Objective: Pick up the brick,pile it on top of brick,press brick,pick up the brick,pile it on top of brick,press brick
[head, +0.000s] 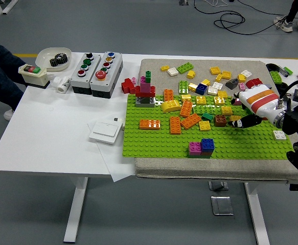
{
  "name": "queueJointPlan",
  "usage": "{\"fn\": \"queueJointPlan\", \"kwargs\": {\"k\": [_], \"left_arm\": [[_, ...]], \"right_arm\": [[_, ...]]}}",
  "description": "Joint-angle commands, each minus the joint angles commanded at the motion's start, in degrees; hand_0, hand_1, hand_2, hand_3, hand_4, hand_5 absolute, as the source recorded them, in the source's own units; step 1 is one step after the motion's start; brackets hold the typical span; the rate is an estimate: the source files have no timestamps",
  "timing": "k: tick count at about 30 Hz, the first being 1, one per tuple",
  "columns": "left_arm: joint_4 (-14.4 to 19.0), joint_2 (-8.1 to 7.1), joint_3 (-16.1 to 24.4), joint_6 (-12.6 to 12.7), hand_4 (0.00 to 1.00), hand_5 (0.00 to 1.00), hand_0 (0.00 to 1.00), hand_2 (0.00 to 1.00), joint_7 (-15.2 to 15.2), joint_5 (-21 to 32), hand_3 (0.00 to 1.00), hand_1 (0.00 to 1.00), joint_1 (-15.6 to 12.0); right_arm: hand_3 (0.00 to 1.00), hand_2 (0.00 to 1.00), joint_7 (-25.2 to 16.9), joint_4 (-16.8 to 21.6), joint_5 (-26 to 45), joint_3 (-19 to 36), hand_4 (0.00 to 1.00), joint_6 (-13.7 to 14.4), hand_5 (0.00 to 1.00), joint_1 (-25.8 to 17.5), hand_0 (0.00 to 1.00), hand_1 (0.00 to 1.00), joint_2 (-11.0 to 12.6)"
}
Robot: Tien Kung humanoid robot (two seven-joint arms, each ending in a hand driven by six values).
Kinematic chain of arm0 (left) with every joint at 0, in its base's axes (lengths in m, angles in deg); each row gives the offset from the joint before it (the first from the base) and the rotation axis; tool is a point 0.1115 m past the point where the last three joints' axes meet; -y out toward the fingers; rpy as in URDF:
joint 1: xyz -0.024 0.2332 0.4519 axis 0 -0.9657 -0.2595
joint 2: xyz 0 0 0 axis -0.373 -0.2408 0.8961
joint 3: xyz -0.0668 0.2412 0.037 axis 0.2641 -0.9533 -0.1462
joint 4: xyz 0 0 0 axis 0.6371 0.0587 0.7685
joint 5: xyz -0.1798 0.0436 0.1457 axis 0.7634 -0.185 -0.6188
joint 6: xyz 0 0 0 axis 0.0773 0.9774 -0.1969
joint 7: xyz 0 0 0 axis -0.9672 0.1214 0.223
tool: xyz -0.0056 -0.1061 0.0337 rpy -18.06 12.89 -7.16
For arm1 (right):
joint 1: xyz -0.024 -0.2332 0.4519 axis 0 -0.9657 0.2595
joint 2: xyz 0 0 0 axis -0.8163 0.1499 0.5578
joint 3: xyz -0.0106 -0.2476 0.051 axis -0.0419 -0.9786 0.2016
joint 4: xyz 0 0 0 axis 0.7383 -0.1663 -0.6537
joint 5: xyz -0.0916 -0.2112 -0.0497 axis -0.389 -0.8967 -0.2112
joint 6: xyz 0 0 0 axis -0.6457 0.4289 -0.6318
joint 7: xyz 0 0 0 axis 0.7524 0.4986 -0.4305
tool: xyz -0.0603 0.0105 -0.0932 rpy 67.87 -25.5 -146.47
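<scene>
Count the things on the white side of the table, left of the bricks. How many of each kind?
Grey button boxes: 2
Small cream switch box: 1
White bowl: 1
Black gear in the bowl: 1
Flat white wall switch: 1
Small white tube: 1
Sheet of paper: 1
Total: 8

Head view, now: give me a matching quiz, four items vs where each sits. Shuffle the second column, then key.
Items:
1. gear
2. wall switch
3. blue brick
4. right hand

Places:
A. near the green baseplate's front edge, stacked beside a magenta brick
B. in the white dish at the far left
C. over the baseplate's right side
D. on the bare table, left of the baseplate

Pairs: 1-B, 2-D, 3-A, 4-C
</scene>
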Motion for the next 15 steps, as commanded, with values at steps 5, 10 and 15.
{"fn": "queueJointPlan", "kwargs": {"k": [5,10,15], "left_arm": [[0.03,-0.01,0.07,-0.05,0.721,0.686,0.701,0.749,-0.04,-0.16,0.614,0.733,0.03],[0.04,-0.03,-0.02,-0.04,0.721,0.686,0.701,0.749,0.01,0.00,0.613,0.731,0.11],[0.04,-0.04,-0.16,0.01,0.721,0.686,0.701,0.749,0.10,0.30,0.613,0.731,0.21]], "right_arm": [[0.669,0.203,-1.05,-1.74,0.00,-0.86,0.976,-1.31,0.496,0.92,0.250,0.144,-0.66],[0.636,0.201,-1.53,-4.38,0.00,-1.62,0.968,-1.77,0.497,1.55,0.244,0.138,-1.55],[0.636,0.201,-1.98,-6.13,0.00,-1.81,0.968,-1.80,0.497,1.88,0.244,0.138,-2.00]]}}
